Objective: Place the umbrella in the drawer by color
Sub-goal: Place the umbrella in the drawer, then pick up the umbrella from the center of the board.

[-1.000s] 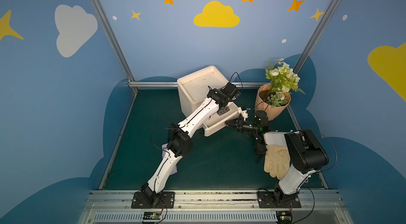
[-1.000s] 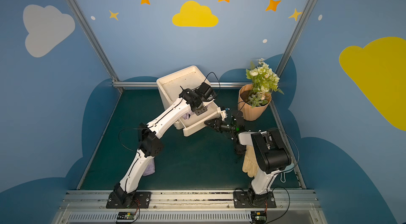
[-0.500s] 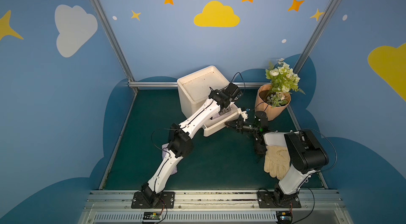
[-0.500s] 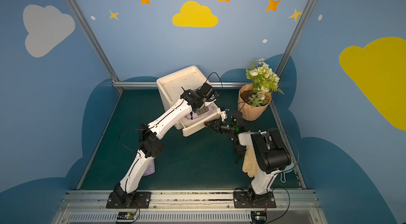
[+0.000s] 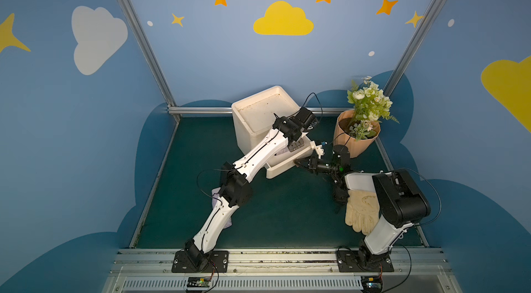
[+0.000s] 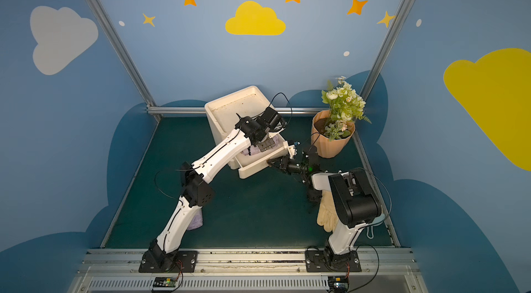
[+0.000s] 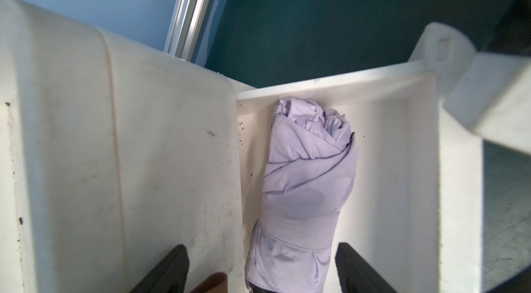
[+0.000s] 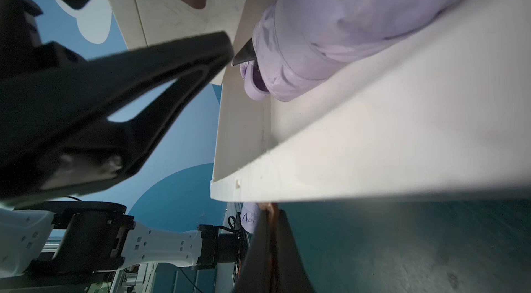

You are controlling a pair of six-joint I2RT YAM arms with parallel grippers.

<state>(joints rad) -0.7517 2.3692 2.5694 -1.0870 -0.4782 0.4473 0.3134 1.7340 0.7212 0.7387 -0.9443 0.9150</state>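
Potted flowers (image 5: 357,145), cream glove (image 5: 361,211)

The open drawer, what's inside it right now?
A folded lilac umbrella lies lengthwise in the drawer, with bare white floor beside it. The floor under the umbrella and any part of the drawer tucked within the cabinet are covered.
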